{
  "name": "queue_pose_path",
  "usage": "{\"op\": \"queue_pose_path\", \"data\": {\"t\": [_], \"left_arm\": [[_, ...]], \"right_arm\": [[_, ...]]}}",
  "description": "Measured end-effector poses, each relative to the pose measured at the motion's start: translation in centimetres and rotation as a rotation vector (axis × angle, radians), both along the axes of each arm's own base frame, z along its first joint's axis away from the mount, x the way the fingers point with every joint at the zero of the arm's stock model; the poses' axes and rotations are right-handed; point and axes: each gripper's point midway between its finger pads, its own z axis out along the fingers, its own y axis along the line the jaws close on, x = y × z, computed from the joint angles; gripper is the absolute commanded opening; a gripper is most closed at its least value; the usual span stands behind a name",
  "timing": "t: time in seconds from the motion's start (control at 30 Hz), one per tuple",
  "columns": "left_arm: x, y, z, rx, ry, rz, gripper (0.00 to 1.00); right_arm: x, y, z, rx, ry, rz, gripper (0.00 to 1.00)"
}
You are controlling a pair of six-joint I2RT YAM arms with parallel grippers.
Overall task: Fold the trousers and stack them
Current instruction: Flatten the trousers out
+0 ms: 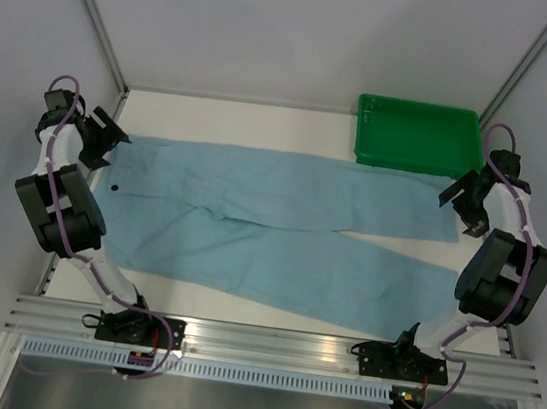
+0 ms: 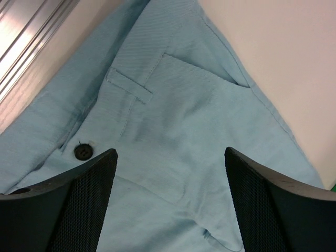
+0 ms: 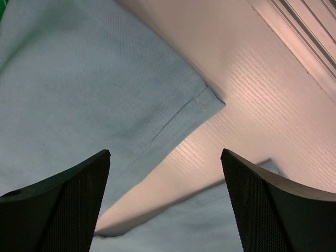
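Observation:
The light sky-blue trousers (image 1: pixel 280 228) lie spread flat across the table, waistband at the left with a small dark button (image 1: pixel 113 187), the two legs running right and splitting apart. My left gripper (image 1: pixel 103 141) is open above the waistband's far corner; the left wrist view shows the button (image 2: pixel 83 150), a belt loop and a pocket between its fingers (image 2: pixel 170 157). My right gripper (image 1: pixel 463 201) is open above the far leg's hem; in the right wrist view (image 3: pixel 165 157) the hem corner (image 3: pixel 202 100) and the near leg (image 3: pixel 210 220) show with bare table between.
A green plastic tray (image 1: pixel 419 135) stands at the back right, just beyond the far leg. The aluminium rail (image 1: pixel 275 346) runs along the near edge. White walls and frame posts close in the left, right and back sides.

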Motion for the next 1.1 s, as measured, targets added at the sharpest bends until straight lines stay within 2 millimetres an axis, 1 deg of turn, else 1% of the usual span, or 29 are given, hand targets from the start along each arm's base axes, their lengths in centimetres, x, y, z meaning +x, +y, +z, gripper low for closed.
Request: {"op": "queue_pose_path", "data": {"t": [0.1,0.2,0.23,0.27,0.33,0.4,0.43,0.47,0.53,0.57,0.6,0.63,0.67,0.7,0.73,0.8,0.87,0.9,0.97,1.03,1.07,1.1], "left_arm": [[0.3,0.3,-0.4,0.01,0.008,-0.012,0.88],[-0.4,0.4,-0.9,0.021,0.045,-0.018,0.9],[-0.7,0.4,-1.0,0.025,0.055,-0.017,0.96],[-0.9,0.5,-1.1,0.032,0.065,-0.014,0.96],[-2.0,0.2,-1.6,0.037,0.086,-0.009,0.98],[-3.4,-0.2,-2.2,0.039,0.118,-0.004,0.98],[-4.0,-0.5,-2.3,0.037,0.126,-0.007,0.97],[-4.3,-0.7,-2.5,0.034,0.132,-0.01,0.96],[-4.3,-1.1,-2.5,0.023,0.122,-0.028,0.95],[-4.2,-1.3,-2.5,0.018,0.111,-0.04,0.95],[-3.9,-1.5,-2.3,0.014,0.096,-0.059,0.94],[-3.5,-1.9,-2.1,0.01,0.075,-0.087,0.93],[-3.0,-2.1,-1.8,0.011,0.059,-0.11,0.94],[-2.6,-2.3,-1.5,0.014,0.051,-0.132,0.97],[-1.6,-2.3,-1.1,0.032,0.032,-0.164,1.0],[0.3,-2.5,-0.5,0.062,0.002,-0.209,1.0],[2.3,-2.6,0.2,0.096,-0.039,-0.251,1.0],[3.0,-2.7,0.4,0.107,-0.053,-0.263,1.0],[4.3,-2.7,0.8,0.131,-0.085,-0.291,1.0],[5.1,-2.3,0.7,0.158,-0.099,-0.304,1.0],[5.5,-2.0,0.6,0.173,-0.106,-0.308,0.99],[5.7,-1.7,0.5,0.185,-0.108,-0.312,0.99]], "right_arm": [[-0.6,-0.1,-0.2,-0.007,0.007,-0.007,0.94],[-1.9,0.0,0.0,-0.019,0.019,-0.018,0.94],[-2.3,0.1,0.1,-0.023,0.02,-0.025,0.94],[-2.9,0.2,0.2,-0.028,0.017,-0.033,0.94],[-4.8,0.5,0.3,-0.035,0.018,-0.056,0.96],[-6.6,0.6,0.3,-0.034,0.021,-0.076,0.96],[-7.2,0.5,0.3,-0.031,0.02,-0.09,0.96],[-7.6,0.3,0.1,-0.025,0.021,-0.102,0.96],[-7.6,0.0,-0.2,-0.001,0.009,-0.113,0.96],[-7.3,-0.1,-0.4,0.012,-0.002,-0.113,0.96],[-6.6,-0.2,-0.5,0.023,-0.027,-0.103,0.94],[-5.7,-0.2,-0.5,0.033,-0.056,-0.084,0.91],[-4.6,-0.1,-0.6,0.045,-0.086,-0.055,0.87],[-3.5,0.1,-0.6,0.06,-0.119,-0.021,0.86],[-2.2,0.1,-0.5,0.072,-0.151,0.015,0.86],[0.5,0.1,-0.2,0.085,-0.212,0.1,0.89],[2.8,-0.4,0.1,0.07,-0.252,0.174,0.89],[3.9,-0.7,0.3,0.056,-0.269,0.212,0.89],[5.6,-1.4,0.6,0.024,-0.292,0.277,0.92],[6.9,-2.0,0.5,-0.003,-0.308,0.318,0.91],[7.3,-2.1,0.5,-0.008,-0.315,0.331,0.94],[7.7,-2.1,0.3,-0.007,-0.324,0.346,0.94]]}}
